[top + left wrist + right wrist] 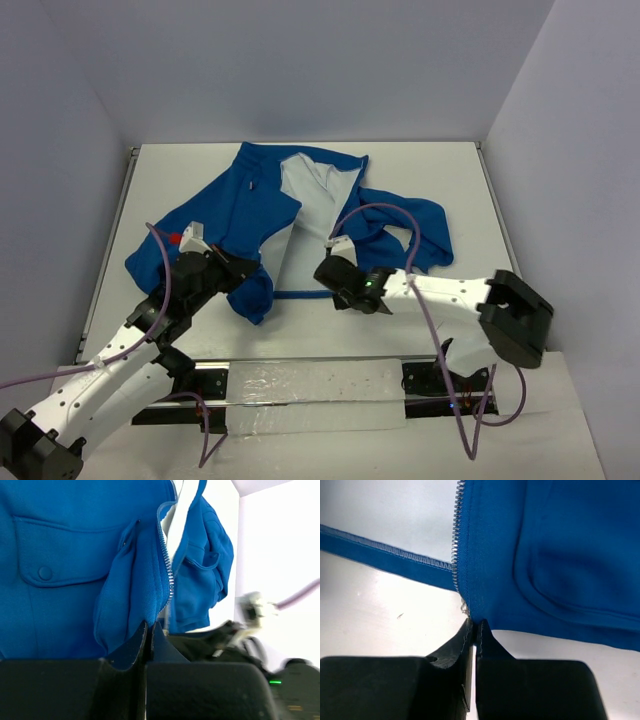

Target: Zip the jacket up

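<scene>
A: Surface and room?
B: White table (470,190), closed in by pale grey walls (300,60) on three sides. Two white arms reach in from the near edge, with purple cables (158,280) looped over them.

A: Jacket, position and look?
B: The jacket (245,200) lies across the middle and far half of the table with its front open. It is royal blue outside, and the white lining (315,190) shows in the opened centre. The right-hand part is crumpled. The near left corner is bunched up.

A: Grippers?
B: The left gripper (149,630) is pressed together on a fold of the jacket's left front, beside the zipper edge. Cloth runs down into its tips. The right gripper (474,627) is also pressed together, its tips touching the hem of the other front just under the zipper's lower end. I cannot tell whether cloth is nipped between them.

A: Smaller details?
B: The left wrist view shows a flapped chest pocket (65,550). A narrow blue strip (380,555) with a stitched edge lies flat on the table, meeting the right front. Silver zipper teeth (456,530) line that front's edge, and the halves are not joined. There is a round blue button (45,573) on the pocket flap.
</scene>
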### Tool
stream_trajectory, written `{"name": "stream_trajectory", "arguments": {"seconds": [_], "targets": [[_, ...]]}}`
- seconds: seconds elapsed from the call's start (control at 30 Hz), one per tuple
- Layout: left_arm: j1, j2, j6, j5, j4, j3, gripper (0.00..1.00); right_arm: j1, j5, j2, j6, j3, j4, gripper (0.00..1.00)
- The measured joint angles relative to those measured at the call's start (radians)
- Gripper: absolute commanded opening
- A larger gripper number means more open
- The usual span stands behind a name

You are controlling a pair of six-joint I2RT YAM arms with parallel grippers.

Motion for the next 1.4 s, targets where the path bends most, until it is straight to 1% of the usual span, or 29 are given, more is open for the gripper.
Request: {"name": "stream_trajectory", "arguments": {"seconds": [0.13, 0.27, 0.37, 0.5, 0.6, 0.8, 0.93, 1.17, 1.4], "targets": [[0.0, 0.0, 0.015, -0.021, -0.027, 0.015, 0.0, -0.057, -0.102, -0.159, -0.048, -0.067, 0.017, 0.01], [0.0, 0.0, 0.036, -0.041, -0.053, 0.047, 0.0, -0.096, -0.293, -0.259, -0.142, -0.124, 0.042, 0.0], [0.0, 0.004, 0.049, -0.046, -0.053, 0.064, 0.0, -0.113, -0.416, -0.267, -0.196, -0.132, 0.063, 0.0], [0.0, 0.039, 0.052, -0.029, -0.037, 0.062, 0.0, -0.133, -0.509, -0.23, -0.221, -0.135, 0.102, 0.0], [0.0, 0.09, 0.052, -0.001, 0.007, 0.044, 0.0, -0.138, -0.545, -0.22, -0.224, -0.135, 0.131, 0.0], [0.0, 0.192, 0.043, 0.064, 0.104, -0.056, 0.0, -0.149, -0.569, -0.226, -0.224, -0.135, 0.167, 0.0], [0.0, 0.21, 0.035, 0.117, 0.158, -0.104, 0.0, -0.17, -0.598, -0.269, -0.221, -0.165, 0.202, 0.0], [-0.011, 0.187, 0.032, 0.192, 0.274, -0.119, 0.0, -0.214, -0.677, -0.426, -0.189, -0.284, 0.355, 0.0], [-0.012, 0.199, 0.032, 0.228, 0.333, -0.106, 0.0, -0.215, -0.748, -0.538, -0.156, -0.345, 0.573, 0.0]]}}
